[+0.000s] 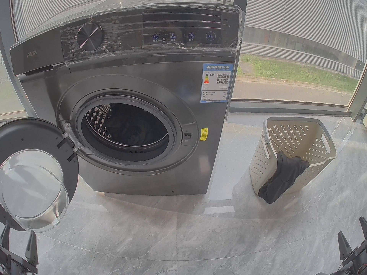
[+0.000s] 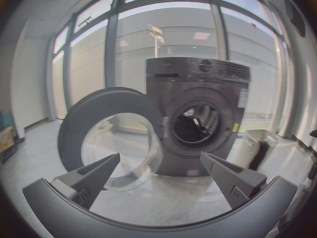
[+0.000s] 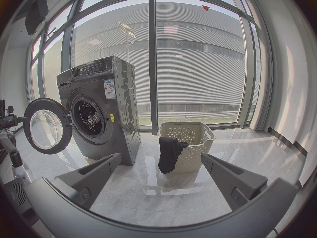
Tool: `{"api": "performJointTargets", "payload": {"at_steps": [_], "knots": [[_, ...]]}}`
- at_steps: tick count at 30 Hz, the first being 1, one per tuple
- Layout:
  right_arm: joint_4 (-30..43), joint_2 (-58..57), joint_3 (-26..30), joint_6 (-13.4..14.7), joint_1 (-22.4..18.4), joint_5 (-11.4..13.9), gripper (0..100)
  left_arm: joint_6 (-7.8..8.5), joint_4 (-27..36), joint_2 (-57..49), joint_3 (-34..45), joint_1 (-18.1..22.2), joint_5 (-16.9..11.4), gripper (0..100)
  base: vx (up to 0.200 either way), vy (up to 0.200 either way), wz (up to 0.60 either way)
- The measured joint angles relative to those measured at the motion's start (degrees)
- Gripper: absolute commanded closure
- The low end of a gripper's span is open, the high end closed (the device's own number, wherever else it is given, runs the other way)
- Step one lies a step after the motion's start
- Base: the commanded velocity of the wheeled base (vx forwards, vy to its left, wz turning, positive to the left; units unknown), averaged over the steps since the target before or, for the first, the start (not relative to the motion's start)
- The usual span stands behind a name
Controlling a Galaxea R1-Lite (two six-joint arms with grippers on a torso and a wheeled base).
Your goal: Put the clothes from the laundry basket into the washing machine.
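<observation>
Black garment [image 1: 283,177] hangs over the cream laundry basket [image 1: 260,160] rim.

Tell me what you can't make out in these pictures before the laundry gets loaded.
Floor of the laundry basket: head view, hidden by its near wall and the dark garment draped over the rim; whether more clothes lie inside cannot be told.
Inside the washing machine drum: head view, too dark to tell whether the shape there is clothing.
Left wrist view: the laundry basket is blurred.
</observation>
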Motion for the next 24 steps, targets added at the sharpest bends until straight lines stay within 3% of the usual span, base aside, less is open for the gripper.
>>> {"api": "performJointTargets", "payload": {"at_steps": [4,7,13,24], "knots": [[0.01,-0.13,0.0,0.0,-0.05,0.06,0,1.82,1.56,-1.27,-0.02,0.52,-11.25,0,0.0,0.0,0.0],[0.01,-0.18,0.0,0.0,-0.05,0.09,0,3.22,3.27,-1.79,-0.02,0.59,-15.8,0,0.0,0.0,0.0],[0.01,-0.22,0.0,0.0,-0.05,0.13,0,3.93,4.34,-2.21,-0.02,0.68,-15.23,0,0.0,0.0,0.0],[0.01,-0.2,0.0,0.02,-0.05,0.13,0,2.65,3.88,-2.33,-0.02,0.72,-13.95,0,0.0,-0.2,0.0]]}}
